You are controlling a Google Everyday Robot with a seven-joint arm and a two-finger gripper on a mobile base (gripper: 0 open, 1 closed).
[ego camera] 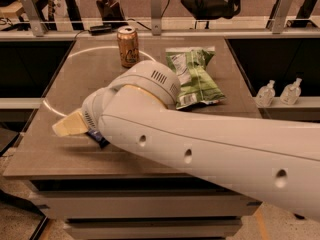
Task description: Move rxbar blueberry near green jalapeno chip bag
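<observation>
**Camera view, near to far.** We are reading directions from the middle of the table (55, 156).

- **Arm.** The white arm (210, 149) is entering from 4 o'clock. The right edge is cutting it off, and it is covering most of the near right part of the tabletop.
- **Gripper.** The gripper (67, 126) is showing at about 8 o'clock as a single pale yellow wedge, low over the table and pointing toward 9 o'clock. The wrist housing is masking its base. We cannot tell whether it is spread apart or drawn together.
- **Bar.** The rxbar blueberry (99, 138) is lying at about 7 o'clock, just beside the gripper. Only one dark blue corner is peeking out from under the wrist; the rest is hidden. We cannot tell whether the gripper is clamping it or it is merely resting on the table.
- **Bag.** The green jalapeno chip bag (195, 76) is lying flat at 2 o'clock, well apart from the bar. The arm's rounded joint is hiding its near left edge.
- **Can.** The gold-tan can (128, 46) is standing upright at about 11 o'clock. It is inside a thin bright ring of light (80, 54), much of which the arm is interrupting.
- **Bottles.** Two small clear bottles (278, 92) are standing off the table at 3 o'clock, on a lower ledge.
- **Far edge.** A dark flat object (102, 29) is lying on the far rail at 11 o'clock, too dim for us to identify.
</observation>
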